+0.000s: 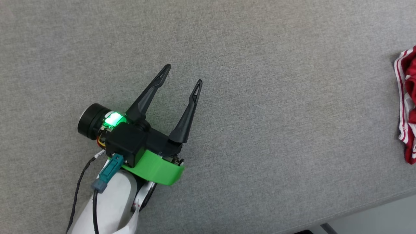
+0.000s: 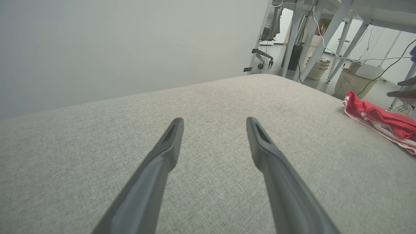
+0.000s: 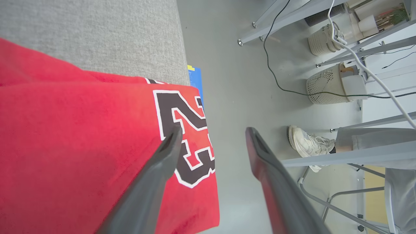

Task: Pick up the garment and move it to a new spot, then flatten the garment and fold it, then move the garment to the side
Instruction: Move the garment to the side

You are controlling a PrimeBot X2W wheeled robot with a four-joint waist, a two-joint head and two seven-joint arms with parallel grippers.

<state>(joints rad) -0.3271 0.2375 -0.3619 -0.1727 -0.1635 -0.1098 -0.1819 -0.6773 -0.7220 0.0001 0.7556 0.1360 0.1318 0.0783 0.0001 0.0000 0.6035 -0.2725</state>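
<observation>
Left fingers [image 1: 148, 94] apart, garment [image 1: 411, 74] well to their right, right fingers [image 3: 159, 169] apart over its edge

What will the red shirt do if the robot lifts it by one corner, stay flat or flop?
Probably flop: the garment lies bunched in soft folds, so it should droop. It looks thin, so likely light. On the woven grey table, a push would probably wrinkle it more than slide it.
</observation>
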